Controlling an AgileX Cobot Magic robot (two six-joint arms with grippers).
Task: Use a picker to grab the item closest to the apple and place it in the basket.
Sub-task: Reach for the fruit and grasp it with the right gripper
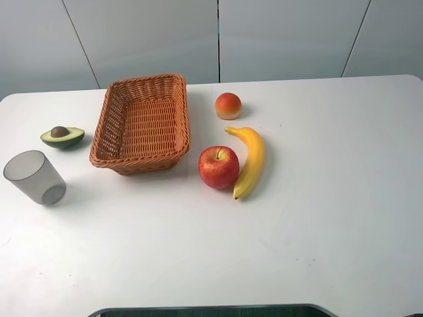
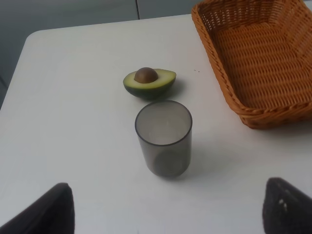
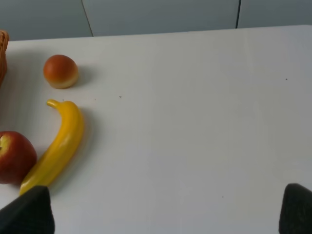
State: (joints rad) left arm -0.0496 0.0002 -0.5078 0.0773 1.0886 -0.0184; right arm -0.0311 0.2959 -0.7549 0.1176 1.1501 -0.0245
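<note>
A red apple sits right of the brown wicker basket. A yellow banana curves along the apple's right side, touching it or nearly so. Neither gripper appears in the exterior view. The left wrist view shows my left gripper open, its dark fingertips spread wide above the table near the cup, holding nothing. In the right wrist view my right gripper is open too, fingertips far apart, with the banana and apple ahead of one fingertip.
An orange-red round fruit lies behind the apple, near the basket's far right corner. Half an avocado lies left of the basket. A grey translucent cup stands upright in front of it. The table's front edge is near.
</note>
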